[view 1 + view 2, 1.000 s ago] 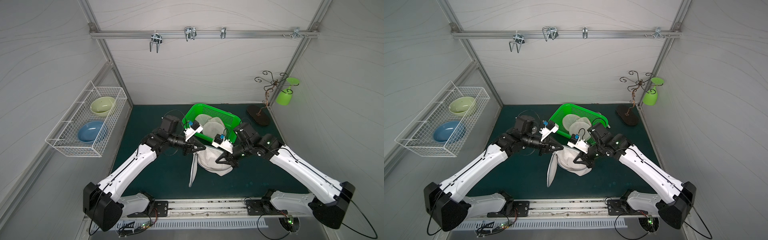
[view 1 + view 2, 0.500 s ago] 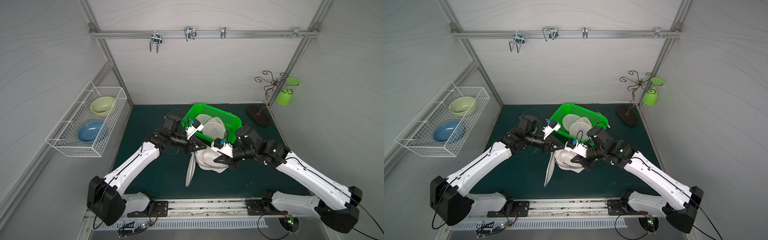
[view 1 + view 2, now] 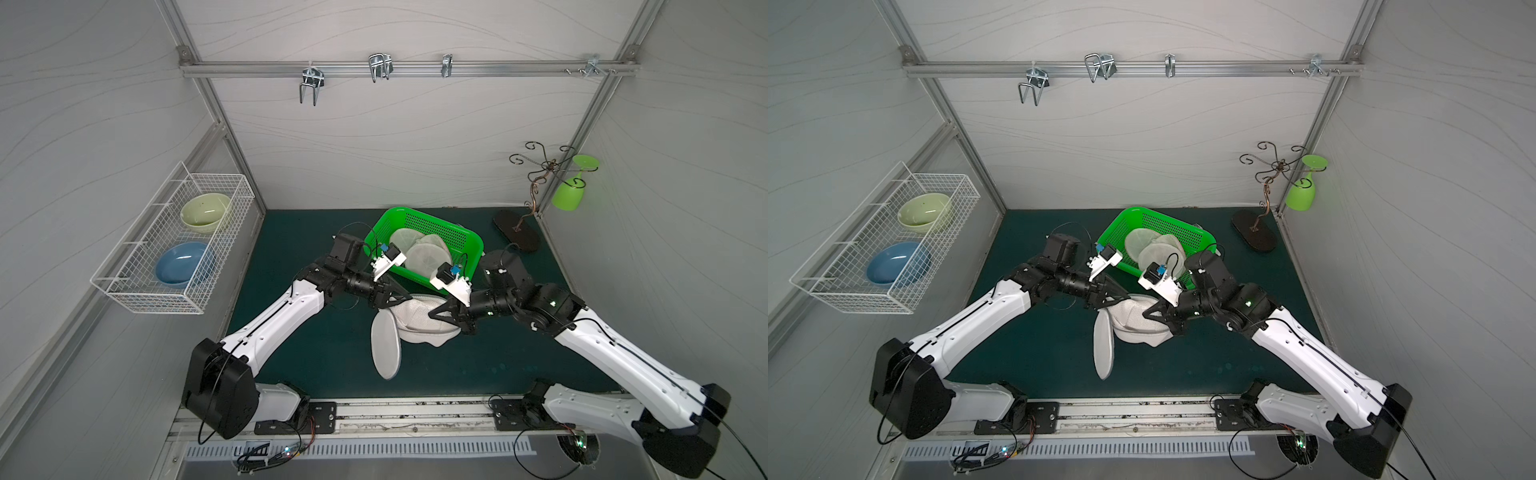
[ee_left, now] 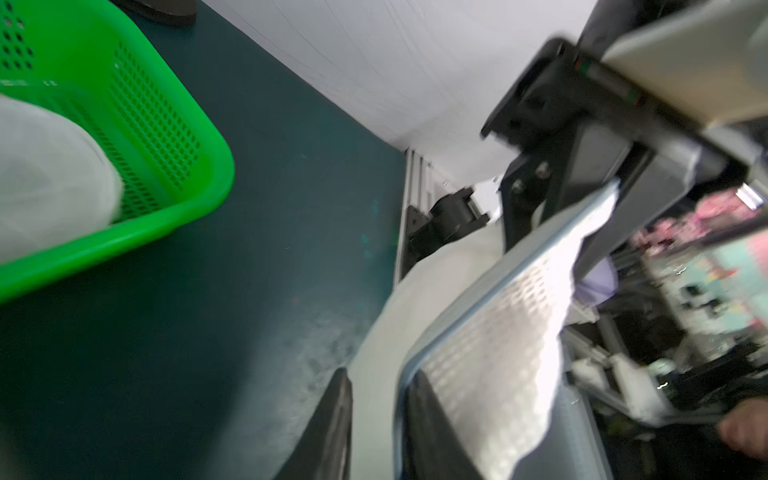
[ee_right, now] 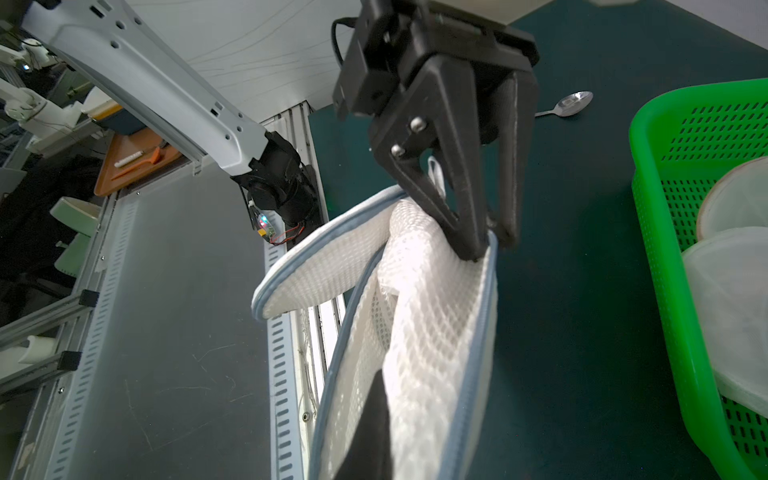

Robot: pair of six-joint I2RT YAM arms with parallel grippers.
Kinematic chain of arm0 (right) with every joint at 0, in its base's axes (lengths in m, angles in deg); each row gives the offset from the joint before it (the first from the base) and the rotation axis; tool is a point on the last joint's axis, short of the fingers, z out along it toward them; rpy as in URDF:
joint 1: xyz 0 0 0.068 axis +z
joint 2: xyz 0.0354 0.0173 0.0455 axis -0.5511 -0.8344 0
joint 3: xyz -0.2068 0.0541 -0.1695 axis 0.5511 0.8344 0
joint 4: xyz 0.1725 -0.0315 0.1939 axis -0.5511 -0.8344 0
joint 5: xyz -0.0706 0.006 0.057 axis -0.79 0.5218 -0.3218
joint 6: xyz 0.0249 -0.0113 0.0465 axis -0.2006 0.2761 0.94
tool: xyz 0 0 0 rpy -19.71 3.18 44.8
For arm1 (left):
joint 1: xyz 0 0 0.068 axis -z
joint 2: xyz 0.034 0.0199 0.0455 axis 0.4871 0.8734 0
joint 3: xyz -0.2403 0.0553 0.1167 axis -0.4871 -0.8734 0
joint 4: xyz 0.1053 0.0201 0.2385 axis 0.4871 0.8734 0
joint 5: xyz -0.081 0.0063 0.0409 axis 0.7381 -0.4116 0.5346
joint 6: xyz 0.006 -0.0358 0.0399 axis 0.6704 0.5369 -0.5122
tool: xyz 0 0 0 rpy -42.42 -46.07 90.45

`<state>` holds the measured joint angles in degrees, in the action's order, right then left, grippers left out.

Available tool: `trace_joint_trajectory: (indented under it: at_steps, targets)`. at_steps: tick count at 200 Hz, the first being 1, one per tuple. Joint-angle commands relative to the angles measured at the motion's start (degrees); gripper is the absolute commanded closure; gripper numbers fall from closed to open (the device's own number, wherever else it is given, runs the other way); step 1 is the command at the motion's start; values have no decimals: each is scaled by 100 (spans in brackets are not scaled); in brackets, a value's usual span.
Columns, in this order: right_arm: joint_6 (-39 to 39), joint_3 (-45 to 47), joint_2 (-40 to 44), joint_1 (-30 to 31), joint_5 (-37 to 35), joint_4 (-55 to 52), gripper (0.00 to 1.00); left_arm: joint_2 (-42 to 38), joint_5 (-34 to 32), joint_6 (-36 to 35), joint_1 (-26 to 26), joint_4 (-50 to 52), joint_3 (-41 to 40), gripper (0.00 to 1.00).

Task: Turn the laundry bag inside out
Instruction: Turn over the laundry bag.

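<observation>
White mesh with blue trim: your laundry bag is held up between the two grippers around the middle of the dark green mat, and one oval flap droops toward the front rail. Your right gripper is clamped tight on the mesh. Your left gripper has its jaws parted a little with the bag's blue rim sitting between the tips, and honestly I can't tell if it's pinching anything. The closest thing to you is the green basket, just behind both grippers, with more white mesh bags piled in it. The right wrist view also shows a spoon lying on the mat beyond the left gripper, near the basket's corner. Everything else is well apart. A wire stand with a green goblet hanging upside down sits in the far right corner. A wire rack on the left wall holds a pale green bowl and a blue bowl.
</observation>
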<state>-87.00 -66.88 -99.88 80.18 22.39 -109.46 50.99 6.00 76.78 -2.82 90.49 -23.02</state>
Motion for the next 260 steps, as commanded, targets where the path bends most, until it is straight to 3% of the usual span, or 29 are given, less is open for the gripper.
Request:
trace_joint_trajectory:
  at_steps: [1, 29, 74, 93, 113, 139, 152, 166, 185, 216, 260]
  targets:
    - [286, -69, 182, -42, 448, 463, 100, -99, -868, -159, -101, 75, -25, 54]
    - [336, 251, 200, -81, 447, 460, 100, -667, -2330, -149, -104, -172, -5, 37]
    - [477, 463, 67, -182, -35, 370, 100, -1399, -5288, -236, -106, -264, -46, 33]
    - [500, 380, -60, -257, -201, 228, 100, -1729, -5701, -394, -112, -288, -11, 32]
    - [539, 344, -104, -289, -175, 227, 100, -1961, -5095, -738, -102, -186, 105, 37]
    - [660, 266, -174, -289, -200, 196, 100, -2320, -2876, -1183, -84, -194, 44, 51]
    - [743, 188, -223, -294, -260, 118, 100, -2495, -1797, -1243, 27, -356, -53, 52]
    - [805, 68, -286, -302, -313, 23, 100, -2631, -1096, -1168, 302, -717, -228, 53]
    - [969, -118, -391, -298, -469, -141, 100, -2602, -983, -1311, 948, -780, -349, 58]
    - [1054, -266, -451, -310, -535, -282, 100, -2249, -1147, -1516, 1549, -434, -327, 78]
    - [1076, -285, -439, -309, -510, -273, 100, -1709, -1302, -1350, 1999, -581, -324, 80]
